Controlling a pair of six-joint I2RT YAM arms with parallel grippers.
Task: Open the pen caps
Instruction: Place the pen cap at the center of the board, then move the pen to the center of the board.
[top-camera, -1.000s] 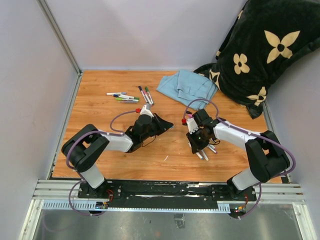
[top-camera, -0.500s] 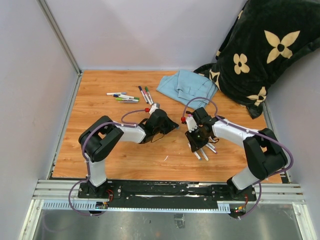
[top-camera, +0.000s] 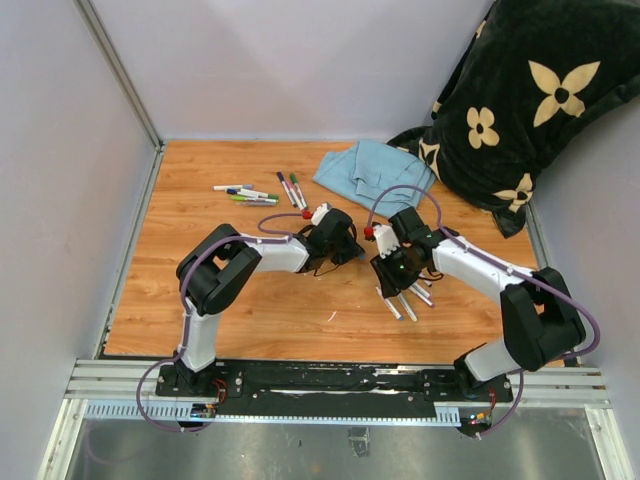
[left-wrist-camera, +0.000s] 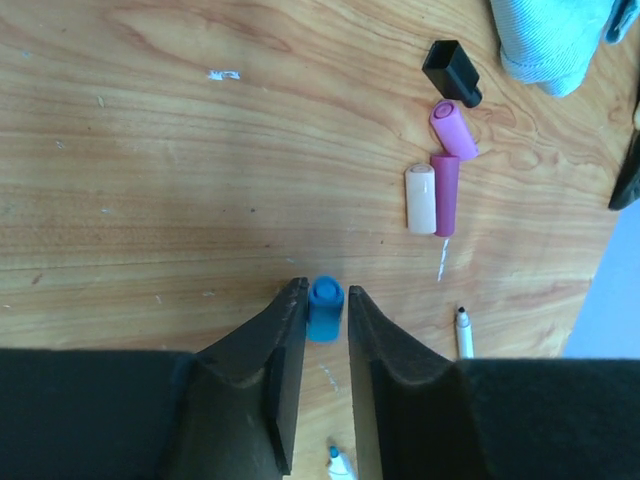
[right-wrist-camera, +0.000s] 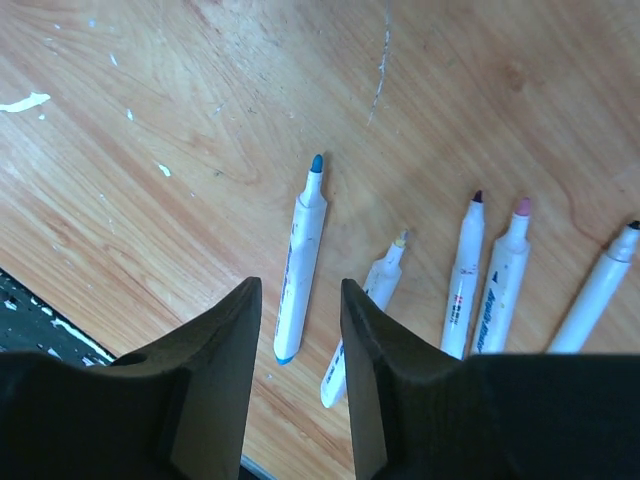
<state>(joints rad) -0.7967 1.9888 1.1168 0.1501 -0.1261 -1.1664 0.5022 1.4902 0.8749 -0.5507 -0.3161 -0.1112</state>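
Pointing its long axis straight away from the wrist, in line with the fingers, the blue cap (left-wrist-camera: 325, 312) lies on the bench (left-wrist-camera: 150, 150) right between the tips of the left pincer (left-wrist-camera: 325, 290). The two fingers stand a little apart and sit close on either side of it; whether they pinch it or merely flank it I cannot tell. Four more loose caps lie beyond it and to the right in the left wrist view: a cream cap (left-wrist-camera: 420, 198) and a purple cap (left-wrist-camera: 445, 195) side by side and roughly parallel to the blue one, a pink cap (left-wrist-camera: 455, 128) tilted at the purple one's far end, and a black cap (left-wrist-camera: 453, 72) near the light blue cloth (left-wrist-camera: 555, 35). The right pincer (right-wrist-camera: 300, 290) is spread with nothing gripped, hovering over five uncapped markers (right-wrist-camera: 465, 290) that lie roughly parallel, tips pointing away from it. Five capped markers (top-camera: 250, 194) lie close together near the bench's back, left of centre.
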